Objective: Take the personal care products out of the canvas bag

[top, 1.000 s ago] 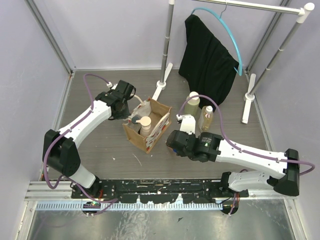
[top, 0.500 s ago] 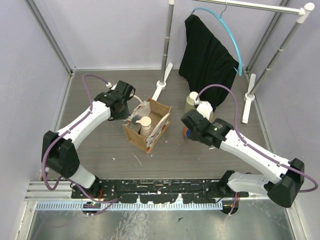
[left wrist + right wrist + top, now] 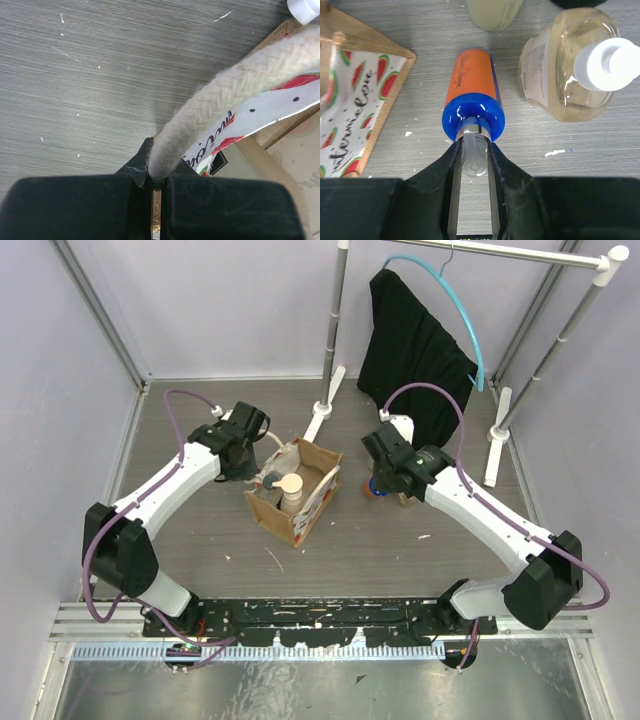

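We see the right tool (image 3: 474, 149) clamped on the clear nozzle atop the orange bottle (image 3: 472, 82). Just right of that bottle stands the amber bottle (image 3: 560, 75). Left of it is the canvas bag (image 3: 365, 95), and beyond it a pale bottle (image 3: 494, 10), all on the tabletop (image 3: 420, 150).

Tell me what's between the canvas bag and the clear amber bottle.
The orange bottle with the blue cap, its nozzle pinched in the right hand; the right wrist view shows it.
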